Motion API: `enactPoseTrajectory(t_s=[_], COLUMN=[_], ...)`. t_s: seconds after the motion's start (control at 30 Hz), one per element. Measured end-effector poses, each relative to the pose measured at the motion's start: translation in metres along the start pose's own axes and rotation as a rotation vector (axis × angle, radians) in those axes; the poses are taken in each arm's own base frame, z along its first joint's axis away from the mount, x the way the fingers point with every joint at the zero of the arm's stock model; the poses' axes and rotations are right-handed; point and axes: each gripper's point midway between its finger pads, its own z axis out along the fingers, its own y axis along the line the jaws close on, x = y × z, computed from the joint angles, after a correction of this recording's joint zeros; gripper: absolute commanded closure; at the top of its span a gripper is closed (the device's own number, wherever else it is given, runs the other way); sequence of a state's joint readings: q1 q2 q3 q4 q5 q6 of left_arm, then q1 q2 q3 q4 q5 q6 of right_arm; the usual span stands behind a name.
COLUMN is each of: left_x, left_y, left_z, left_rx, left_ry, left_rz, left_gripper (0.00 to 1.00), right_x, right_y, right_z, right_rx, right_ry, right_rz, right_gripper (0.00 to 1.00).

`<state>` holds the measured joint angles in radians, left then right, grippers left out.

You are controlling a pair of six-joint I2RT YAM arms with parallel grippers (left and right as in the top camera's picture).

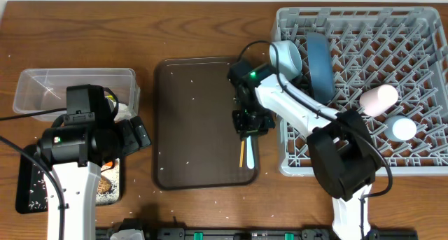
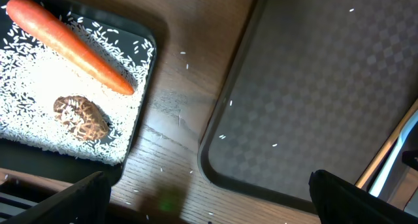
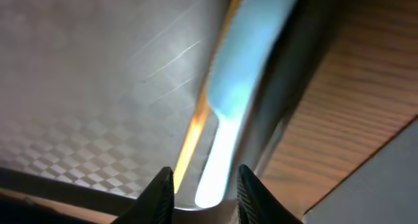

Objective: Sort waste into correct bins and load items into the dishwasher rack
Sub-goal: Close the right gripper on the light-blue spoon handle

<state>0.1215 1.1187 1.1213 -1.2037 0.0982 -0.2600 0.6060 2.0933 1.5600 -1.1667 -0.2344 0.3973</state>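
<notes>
Spoon (image 1: 250,156) lies on the tray's (image 1: 196,121) right edge, mid-frame overhead, its long axis running top to bottom beside the chopsticks (image 1: 242,152). We see the right gripper (image 3: 206,192) directly above it, narrowly parted astride its handle. The left gripper (image 2: 209,204), spread wide, sits far left.

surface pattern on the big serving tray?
Serving tray: dark brown, fine checkered texture. Best in the left wrist view.
</notes>
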Motion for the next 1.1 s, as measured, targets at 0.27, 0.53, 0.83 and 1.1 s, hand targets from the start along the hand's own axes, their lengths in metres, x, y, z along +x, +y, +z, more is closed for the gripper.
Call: enactPoseTrajectory(t_s=[0.27, 0.53, 0.83, 1.1], left_x=[0.0, 0.0, 0.0, 0.0], left_y=[0.0, 0.0, 0.0, 0.0], left_z=[0.0, 0.0, 0.0, 0.0], left_rx=[0.0, 0.0, 0.0, 0.0], left_ry=[0.0, 0.0, 0.0, 0.0], left_rz=[0.0, 0.0, 0.0, 0.0], left_gripper=[0.02, 0.02, 0.02, 0.02], right_x=[0.004, 0.009, 0.01, 0.009], right_y=[-0.003, -0.007, -0.004, 0.003], right_z=[0.009, 0.028, 0.031, 0.031], right_rx=[0.006, 0.008, -0.023, -0.061], right_ry=[0.01, 0.016, 0.014, 0.009], right_rz=[0.0, 0.003, 0.005, -0.035], right_gripper=[0.69, 0.71, 0.64, 0.77])
